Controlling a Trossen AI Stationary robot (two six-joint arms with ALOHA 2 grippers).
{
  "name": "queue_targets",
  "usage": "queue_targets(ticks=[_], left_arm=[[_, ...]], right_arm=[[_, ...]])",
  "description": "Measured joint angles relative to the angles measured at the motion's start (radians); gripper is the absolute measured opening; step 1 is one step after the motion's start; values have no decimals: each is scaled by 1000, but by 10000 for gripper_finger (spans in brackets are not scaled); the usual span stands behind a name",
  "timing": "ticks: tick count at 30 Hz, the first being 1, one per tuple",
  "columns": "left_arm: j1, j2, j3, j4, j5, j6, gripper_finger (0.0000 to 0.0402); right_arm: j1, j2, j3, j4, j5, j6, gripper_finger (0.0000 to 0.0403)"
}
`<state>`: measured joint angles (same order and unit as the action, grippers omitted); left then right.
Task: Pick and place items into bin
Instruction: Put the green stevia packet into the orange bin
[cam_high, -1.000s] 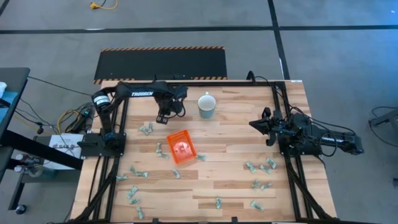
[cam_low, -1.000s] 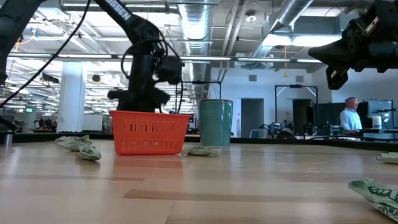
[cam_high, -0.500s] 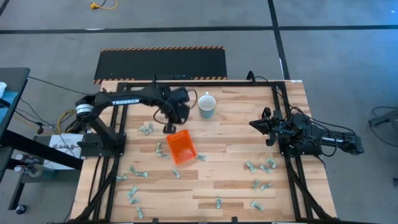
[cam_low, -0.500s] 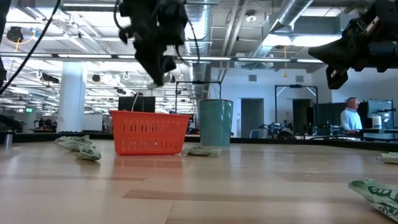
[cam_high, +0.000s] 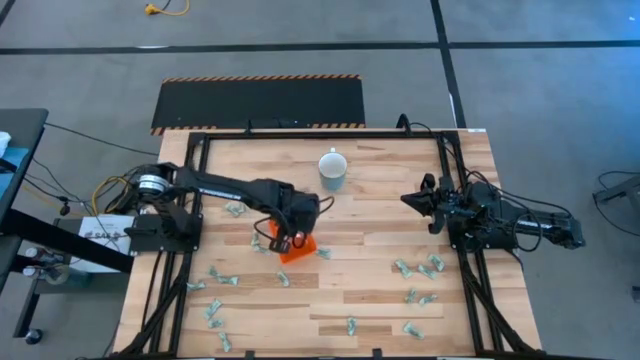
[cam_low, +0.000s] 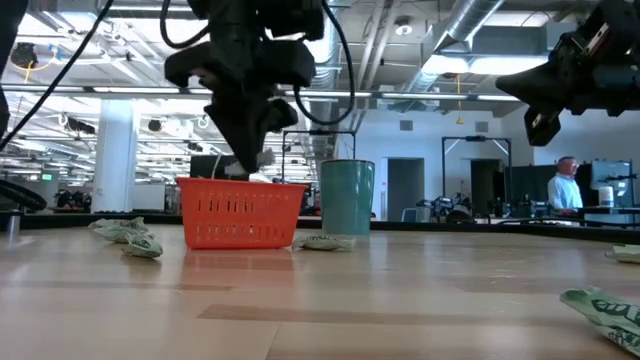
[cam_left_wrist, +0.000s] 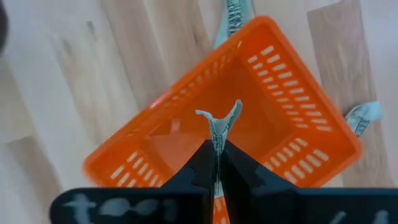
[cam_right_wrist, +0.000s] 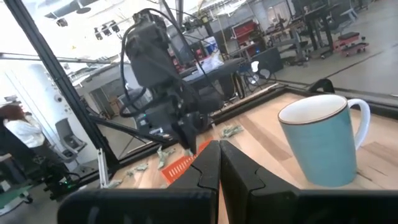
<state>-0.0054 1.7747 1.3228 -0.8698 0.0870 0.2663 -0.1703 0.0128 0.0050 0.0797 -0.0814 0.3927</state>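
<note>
The left gripper (cam_left_wrist: 216, 163) has travelled from beside the pale blue mug (cam_high: 332, 168) to directly above the shallow orange plastic bin (cam_left_wrist: 292, 118), fingers clamped on one crinkled green-and-white wrapped item (cam_left_wrist: 217, 126) (release pending). The right gripper (cam_high: 412, 199) waits closed, well apart.

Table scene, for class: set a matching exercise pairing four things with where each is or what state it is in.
1. left gripper
2. right gripper
3. mug
4. orange bin

a. shut, holding nothing, at the table's right side
b. standing upright, beyond the bin
c. under the left gripper
d. shut on a wrapped piece

Pairs: 1-d, 2-a, 3-b, 4-c
</note>
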Motion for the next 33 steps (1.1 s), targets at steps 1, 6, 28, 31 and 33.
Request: queue_targets(ticks=[1, 6, 28, 31, 33], left_arm=[[-1, 9, 0, -2, 3, -12, 2], [0, 29, 0, -21, 4, -43, 2], [1, 29, 22, -107, 6, -177, 120], [0, 19, 34, -174, 6, -181, 122], [0, -8, 35, -181, 5, -181, 119]], right_arm=[[0, 0, 0, 2, 0, 0, 0], [0, 0, 0, 2, -11, 0, 0], [0, 0, 0, 15, -24, 8, 0], [0, 0, 3, 49, -25, 18, 0], [0, 0, 12, 42, -36, 6, 0]])
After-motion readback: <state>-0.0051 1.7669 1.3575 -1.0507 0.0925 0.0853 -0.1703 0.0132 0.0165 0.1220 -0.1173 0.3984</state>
